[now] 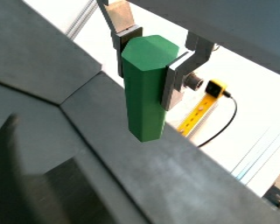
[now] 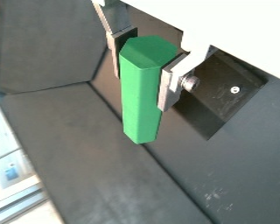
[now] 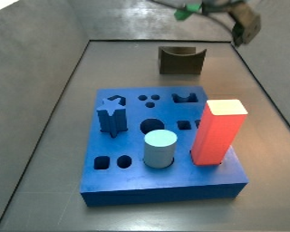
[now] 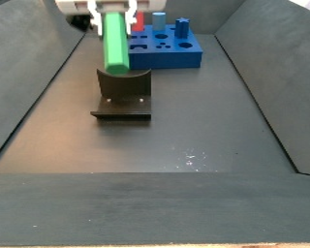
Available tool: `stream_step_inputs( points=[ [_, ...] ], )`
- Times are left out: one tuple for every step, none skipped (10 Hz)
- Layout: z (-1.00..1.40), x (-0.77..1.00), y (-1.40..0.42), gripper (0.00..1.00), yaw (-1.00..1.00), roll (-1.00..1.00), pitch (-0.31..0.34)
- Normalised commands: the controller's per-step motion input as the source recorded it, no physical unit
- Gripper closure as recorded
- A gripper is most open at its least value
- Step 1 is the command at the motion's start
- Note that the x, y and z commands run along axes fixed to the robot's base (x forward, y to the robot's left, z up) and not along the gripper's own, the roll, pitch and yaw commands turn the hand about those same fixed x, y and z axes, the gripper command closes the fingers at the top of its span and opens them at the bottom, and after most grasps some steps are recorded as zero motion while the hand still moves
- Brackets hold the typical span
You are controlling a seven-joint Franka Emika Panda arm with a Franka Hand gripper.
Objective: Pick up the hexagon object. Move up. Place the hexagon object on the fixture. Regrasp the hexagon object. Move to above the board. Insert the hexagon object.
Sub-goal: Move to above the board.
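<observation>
**Green hexagon held above the fixture**

In both wrist views the tool [image 1: 154,54] is clenched on the hexagon object [image 1: 145,87], its silver fingers [image 1: 178,77] pressing the upper part of the bar from two sides. The bar hangs lengthwise below the fingers with its lower end free and no surface touching it. In a wrist view the dark floor [image 2: 95,149] lies open beneath the hexagon object [image 2: 143,92].

In a side view the tool [image 4: 113,14] holds the hexagon object [image 4: 115,44] tilted, directly above the fixture [image 4: 124,97]; whether the bar's lower end touches the fixture's top edge cannot be told. The board [image 4: 165,48] sits beyond the fixture, apart from it. The floor on the near side of the fixture is bare.

In a side view the fixture [image 3: 180,61] stands beyond the board [image 3: 159,145], a gap between them. On the board stand a red block [image 3: 219,131], a pale cylinder [image 3: 159,148] and a dark blue star peg [image 3: 110,115]. The tool [image 3: 214,9] shows only at the frame's upper edge, blurred.
</observation>
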Motion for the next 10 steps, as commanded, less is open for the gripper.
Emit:
stream_step_inputs(
  points=[
    [1.00,0.03,0.04,1.00,0.00,0.01,0.001],
    [1.00,0.02,0.03,1.00,-0.01,0.00,0.012],
    [1.00,0.02,0.03,1.00,-0.01,-0.01,0.023],
    [1.00,0.01,0.02,1.00,-0.01,-0.02,0.039],
    [1.00,0.01,0.02,1.00,-0.01,-0.02,0.049],
    [1.00,0.01,0.01,1.00,0.00,-0.03,0.064],
    [1.00,0.00,0.01,1.00,0.00,-0.03,0.078],
    [1.00,0.00,0.00,1.00,0.01,-0.03,0.094],
    [0.76,0.01,-0.01,1.00,0.03,-0.04,0.109],
    [0.59,0.01,-0.01,1.00,0.04,-0.04,0.127]
  ],
)
